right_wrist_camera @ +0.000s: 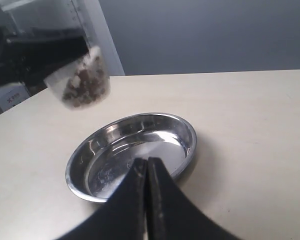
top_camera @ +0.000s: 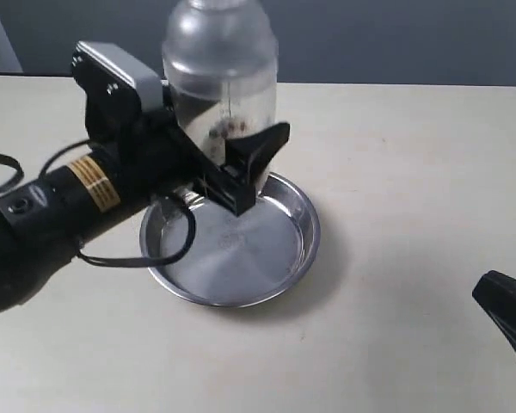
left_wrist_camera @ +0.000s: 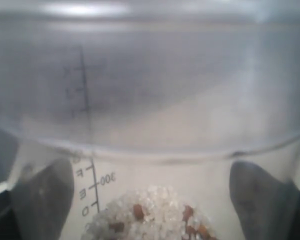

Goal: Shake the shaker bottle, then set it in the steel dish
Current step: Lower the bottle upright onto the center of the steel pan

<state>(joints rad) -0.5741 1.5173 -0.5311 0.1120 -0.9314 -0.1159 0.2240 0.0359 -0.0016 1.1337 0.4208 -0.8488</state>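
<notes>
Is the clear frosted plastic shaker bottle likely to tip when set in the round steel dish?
The shaker bottle is probably light: few granules inside. Tall and narrow-based, it might tip or slide on the shiny steel dish.

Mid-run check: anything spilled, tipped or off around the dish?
Nothing stands out. The shaker bottle is in the left gripper above the steel dish, granules inside it; no spill shows in the dish or on the table.

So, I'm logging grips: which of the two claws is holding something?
The left claw, clamped on the raised shaker bottle; the right claw is shut with nothing between its fingers.
</notes>
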